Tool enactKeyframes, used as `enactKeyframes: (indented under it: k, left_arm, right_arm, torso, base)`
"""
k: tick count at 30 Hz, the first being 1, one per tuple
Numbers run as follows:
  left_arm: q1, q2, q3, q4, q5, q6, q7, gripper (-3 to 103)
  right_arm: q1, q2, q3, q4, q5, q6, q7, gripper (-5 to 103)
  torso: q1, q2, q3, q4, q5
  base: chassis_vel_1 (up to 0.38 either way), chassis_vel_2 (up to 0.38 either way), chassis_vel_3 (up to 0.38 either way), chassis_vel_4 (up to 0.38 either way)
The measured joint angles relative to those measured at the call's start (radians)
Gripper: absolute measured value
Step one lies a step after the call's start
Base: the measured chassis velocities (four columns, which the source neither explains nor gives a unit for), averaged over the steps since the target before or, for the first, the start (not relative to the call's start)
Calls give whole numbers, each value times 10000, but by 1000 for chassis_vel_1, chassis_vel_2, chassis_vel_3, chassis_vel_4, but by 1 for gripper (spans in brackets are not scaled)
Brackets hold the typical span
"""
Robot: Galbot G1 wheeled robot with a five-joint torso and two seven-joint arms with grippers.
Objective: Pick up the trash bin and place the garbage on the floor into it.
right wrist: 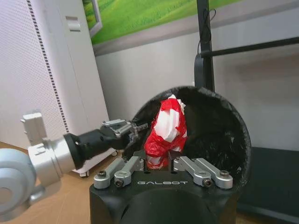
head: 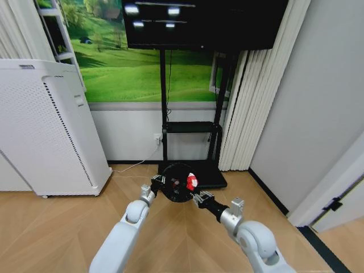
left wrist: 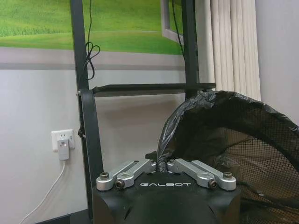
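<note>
Your left gripper (head: 158, 182) pinches the rim of the trash bin (head: 175, 183), holding the small round black bin off the wood-grain floor (head: 68, 227) in front of the black TV stand (head: 190, 133), while your right gripper (head: 196, 194) is clamped on the crumpled red-and-white wrapper (head: 191, 181) right at the bin's opposite edge, over its mouth. From your left wrist, the fingers (left wrist: 161, 164) meet tightly on a fold of glossy, wrinkled black liner (left wrist: 184, 114) draped over the rim, and the bin (left wrist: 261, 158) wall beyond them reads as fine dark mesh, a texture the head camera leaves as plain black. From your right wrist, the wrapper (right wrist: 164, 133) stands bunched and creased between the closed silver fingers (right wrist: 135, 164), striped red and white against the liner-dark bin (right wrist: 219, 135) interior just behind it; the left gripper (right wrist: 125, 129) reaches in on the far rim, beside the white perforated panel of an appliance (right wrist: 42, 70).
</note>
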Motion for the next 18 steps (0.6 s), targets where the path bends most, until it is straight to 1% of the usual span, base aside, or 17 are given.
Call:
enactKeyframes:
  k: [8, 14, 15, 16, 17, 18]
  left_arm:
    - [465, 140, -9, -485, -6, 124, -106, 4]
    - [653, 145, -4, -603, 49, 137, -112, 4]
    - [658, 140, -3, -619, 52, 140, -116, 4]
    - [660, 139, 7, -654, 50, 173, -123, 4]
    - [660, 139, 7, -654, 50, 173, -123, 4]
    - [658, 140, 20, -680, 41, 200, -131, 4]
  right_arm:
    - [745, 247, -354, -1062, -116, 41, 449, 24]
    - [931, 349, -437, -1165, -213, -52, 708, 24]
    - [932, 358, -473, -1175, -252, -59, 793, 21]
    - [922, 362, -487, -1206, -342, -58, 849, 27]
    - [922, 362, -487, -1206, -342, -58, 849, 27]
    - [891, 363, -486, -1236, -496, -27, 860, 33]
  torso:
    - [0, -3, 1, 0, -1]
    - [0, -3, 0, 1, 0]
    - [0, -3, 0, 0, 0]
    - [0, -2, 0, 0, -1]
    - [0, -2, 0, 0, -1]
    - [0, -2, 0, 0, 0]
  base:
    - [0, 0, 0, 0]
    - [0, 0, 0, 0]
    - [0, 0, 0, 0]
    - [0, 0, 0, 0]
    - [0, 0, 0, 0]
    - [0, 0, 0, 0]
